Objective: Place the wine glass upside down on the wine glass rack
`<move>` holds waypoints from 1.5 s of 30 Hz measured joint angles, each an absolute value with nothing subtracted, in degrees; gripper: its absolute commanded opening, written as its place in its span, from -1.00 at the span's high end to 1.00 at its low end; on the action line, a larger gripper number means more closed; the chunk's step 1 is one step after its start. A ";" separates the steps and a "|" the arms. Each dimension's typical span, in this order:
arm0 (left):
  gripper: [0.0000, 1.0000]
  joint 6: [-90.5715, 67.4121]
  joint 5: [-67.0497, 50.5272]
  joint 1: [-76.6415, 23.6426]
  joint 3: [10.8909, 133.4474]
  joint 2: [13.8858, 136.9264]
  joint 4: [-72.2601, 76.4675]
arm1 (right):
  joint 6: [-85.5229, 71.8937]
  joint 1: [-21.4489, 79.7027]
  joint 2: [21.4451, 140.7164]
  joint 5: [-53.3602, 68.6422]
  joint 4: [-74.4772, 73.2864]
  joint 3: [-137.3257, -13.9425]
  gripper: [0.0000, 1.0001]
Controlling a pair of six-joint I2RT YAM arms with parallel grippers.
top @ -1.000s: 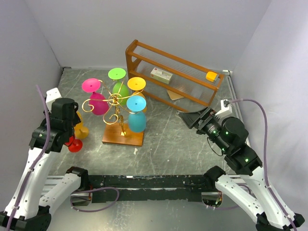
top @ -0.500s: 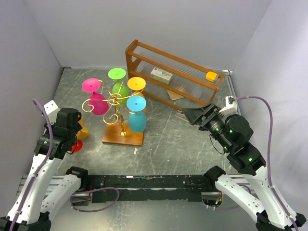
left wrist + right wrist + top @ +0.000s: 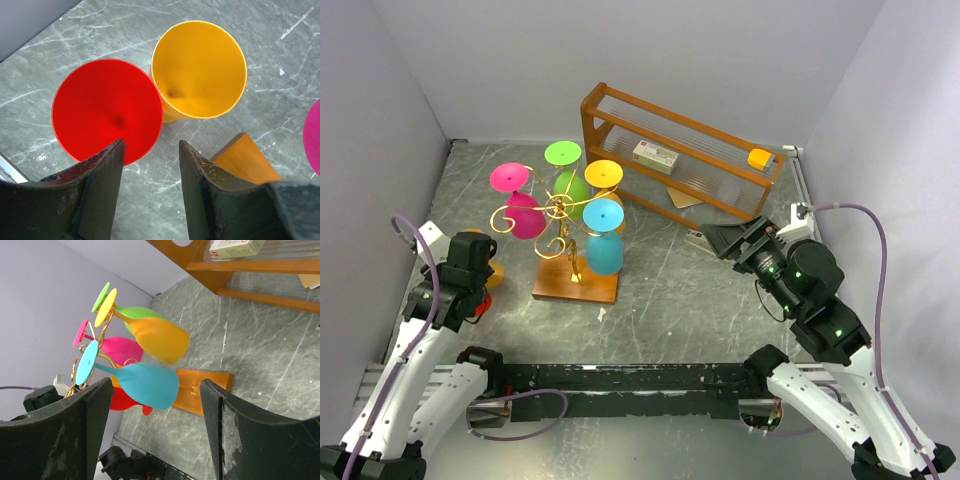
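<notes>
At the near left, the left jaws hung apart over a red glass (image 3: 107,107) and an orange glass (image 3: 199,70), upright side by side on the bench (image 3: 270,30) just left of the rack (image 3: 560,207); right jaws gaped empty.

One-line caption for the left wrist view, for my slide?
Left gripper, open, above the upright red wine glass and orange wine glass, with the rack base corner at right.

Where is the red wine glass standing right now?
In the left wrist view, the red wine glass stands upright on the table, just ahead of the open left gripper and beside the orange wine glass, at the table's left side.
</notes>
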State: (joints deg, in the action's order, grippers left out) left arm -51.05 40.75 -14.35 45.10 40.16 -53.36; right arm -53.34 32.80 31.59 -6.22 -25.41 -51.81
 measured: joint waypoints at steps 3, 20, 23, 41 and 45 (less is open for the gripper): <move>-0.01 -52.40 40.80 -14.35 45.06 40.56 -53.32 | -53.80 32.80 31.33 -6.66 -25.54 -51.72 -0.40; 0.86 -57.84 41.36 -14.28 42.59 41.85 -52.62 | -55.07 32.80 30.61 -8.69 -26.02 -51.31 -0.39; 0.86 -57.93 42.15 -14.24 42.61 40.80 -53.36 | -55.05 32.80 30.61 -8.99 -26.06 -51.31 -0.39; 0.86 -55.18 46.81 -14.24 63.07 36.51 -63.00 | -55.05 32.80 31.70 -8.32 -25.69 -51.11 -0.39; 0.86 -50.89 46.50 -14.24 72.97 36.62 -63.53 | -55.05 32.80 33.67 -6.61 -24.80 -51.07 -0.39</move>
State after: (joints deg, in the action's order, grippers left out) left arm -50.89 46.50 -14.24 72.97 36.62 -63.53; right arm -55.05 32.80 33.67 -6.61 -24.80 -51.07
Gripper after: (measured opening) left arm 0.088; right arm 0.693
